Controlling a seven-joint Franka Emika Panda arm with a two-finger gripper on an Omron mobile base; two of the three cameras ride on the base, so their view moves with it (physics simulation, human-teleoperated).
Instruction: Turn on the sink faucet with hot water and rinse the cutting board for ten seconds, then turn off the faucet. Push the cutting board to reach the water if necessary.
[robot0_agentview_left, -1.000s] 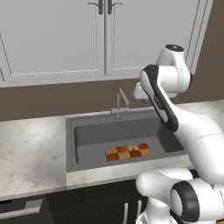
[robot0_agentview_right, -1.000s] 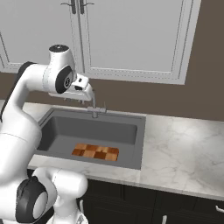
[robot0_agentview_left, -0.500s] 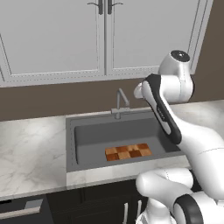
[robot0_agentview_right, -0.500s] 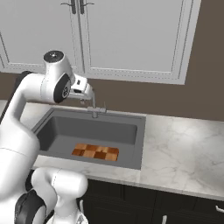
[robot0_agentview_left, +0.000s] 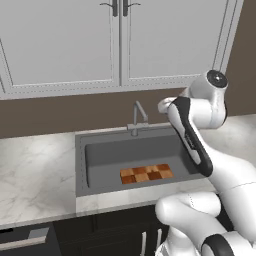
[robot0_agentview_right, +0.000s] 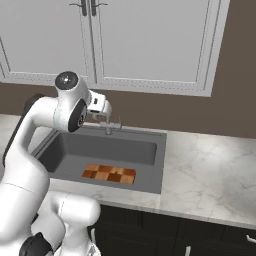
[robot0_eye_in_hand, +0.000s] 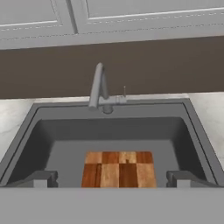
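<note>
Kitchen counter (robot0_agentview_left: 35, 170) holds a dark sink (robot0_agentview_left: 81, 165); the cutting board (robot0_agentview_left: 146, 174) lies flat on its floor, forward of the faucet (robot0_eye_in_hand: 98, 87). No water runs. The gripper (robot0_eye_in_hand: 109, 178), fingers apart, has come down a little, faucet untouched.

White panelled upper cabinets (robot0_agentview_left: 120, 40) with small dark handles (robot0_agentview_left: 119, 7) at their meeting edges span the top of both base views. Below them a plain dark brown wall (robot0_agentview_right: 200, 112) runs across mid-frame. A pale marble countertop (robot0_agentview_right: 210, 170) with grey veining stretches left and right through the centre. Dark lower cabinet fronts (robot0_agentview_right: 165, 232) fill the bottom edge, and a grey-handled drawer (robot0_agentview_left: 25, 239) sits at lower left of the left base view.
</note>
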